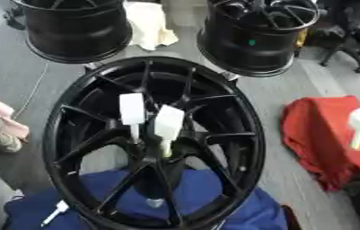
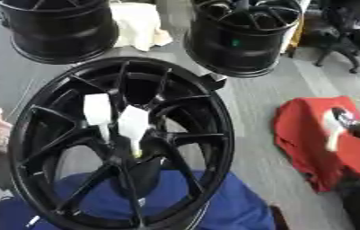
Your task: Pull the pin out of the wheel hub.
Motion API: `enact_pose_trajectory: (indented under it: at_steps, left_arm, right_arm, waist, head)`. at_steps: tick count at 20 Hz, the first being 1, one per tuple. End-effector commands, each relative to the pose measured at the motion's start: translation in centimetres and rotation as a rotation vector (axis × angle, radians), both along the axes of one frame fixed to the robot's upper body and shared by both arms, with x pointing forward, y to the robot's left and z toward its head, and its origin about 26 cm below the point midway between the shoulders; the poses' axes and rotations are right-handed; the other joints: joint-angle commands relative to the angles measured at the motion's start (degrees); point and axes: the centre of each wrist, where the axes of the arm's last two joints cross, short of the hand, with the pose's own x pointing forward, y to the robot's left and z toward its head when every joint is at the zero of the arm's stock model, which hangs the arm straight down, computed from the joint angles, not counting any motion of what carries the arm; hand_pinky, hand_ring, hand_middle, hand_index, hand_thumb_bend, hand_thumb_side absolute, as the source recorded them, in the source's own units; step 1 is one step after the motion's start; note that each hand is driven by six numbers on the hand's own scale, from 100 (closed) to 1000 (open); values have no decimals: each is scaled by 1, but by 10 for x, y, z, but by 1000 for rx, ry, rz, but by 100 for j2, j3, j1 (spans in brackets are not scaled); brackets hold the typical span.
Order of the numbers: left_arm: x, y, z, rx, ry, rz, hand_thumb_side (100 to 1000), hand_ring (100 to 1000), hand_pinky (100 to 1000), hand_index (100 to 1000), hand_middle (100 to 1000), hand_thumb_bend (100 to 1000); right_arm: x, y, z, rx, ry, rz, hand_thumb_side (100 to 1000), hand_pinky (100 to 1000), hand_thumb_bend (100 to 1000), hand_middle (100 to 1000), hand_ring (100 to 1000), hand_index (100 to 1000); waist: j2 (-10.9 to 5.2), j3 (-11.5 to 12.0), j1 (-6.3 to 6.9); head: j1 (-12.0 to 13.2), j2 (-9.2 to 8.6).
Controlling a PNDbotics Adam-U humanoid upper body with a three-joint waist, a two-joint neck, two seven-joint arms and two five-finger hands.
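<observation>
Looking down at the black wheel hub on a blue cloth mid-frame, I see two white-handled pins standing in its centre. They look light and rigid; I'd grasp the flat handle. Only part of my right hand is visible, so I cannot tell my fingers' state.

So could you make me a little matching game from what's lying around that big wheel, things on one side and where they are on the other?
Things:
1. white pins
2. blue cloth
3. red cloth
4. cream cloth

Places:
A. under the big wheel's near edge
B. between the two far wheels
C. stuck in the hub
D. to the right of the big wheel

Pairs: 1-C, 2-A, 3-D, 4-B
</observation>
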Motion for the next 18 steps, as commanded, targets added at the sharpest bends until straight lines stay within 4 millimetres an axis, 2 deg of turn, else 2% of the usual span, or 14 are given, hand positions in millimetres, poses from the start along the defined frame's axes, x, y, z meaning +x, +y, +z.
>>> enact_pose_trajectory:
  at_steps: [1, 5, 8, 11, 14, 16, 18]
  left_arm:
    - [3, 9, 14, 55, -49, -65, 789, 541, 735, 771, 571, 233]
    - [6, 7, 14, 52, -49, -73, 789, 541, 735, 771, 571, 233]
    - [7, 5, 15, 48, -50, -79, 789, 542, 735, 771, 571, 234]
    - [9, 3, 15, 43, -50, -86, 790, 542, 734, 771, 571, 233]
    - [11, 1, 15, 35, -55, -92, 790, 542, 734, 771, 571, 235]
    - [12, 0, 15, 30, -59, -92, 790, 542, 734, 771, 571, 237]
    - [12, 0, 15, 29, -60, -92, 790, 543, 734, 771, 572, 239]
  right_arm:
    - [12, 10, 10, -11, -130, -17, 499, 765, 438, 845, 770, 908]
    - [37, 51, 22, 15, -266, 83, 515, 734, 383, 797, 727, 889]
    - [51, 85, 21, 67, -307, 173, 513, 715, 315, 775, 692, 874]
    - [59, 115, 7, 136, -303, 233, 505, 705, 262, 769, 680, 872]
    - [61, 142, -21, 221, -267, 264, 495, 690, 228, 746, 650, 858]
    - [59, 149, -39, 265, -253, 237, 489, 685, 212, 735, 639, 851]
    - [59, 150, -47, 274, -257, 224, 481, 680, 206, 728, 630, 848]
  waist:
    - [-58, 23, 32]
    - [-63, 74, 47]
    - [-64, 101, 57]
    - [-60, 126, 71]
    - [-37, 142, 99]
    - [-19, 139, 116]
    - [-13, 129, 121]
  head:
    - [-12, -66]
    - [-23, -65]
    - [-34, -63]
    - [-45, -79]
    - [-48, -106]
    - [-22, -125]
    - [-7, -127]
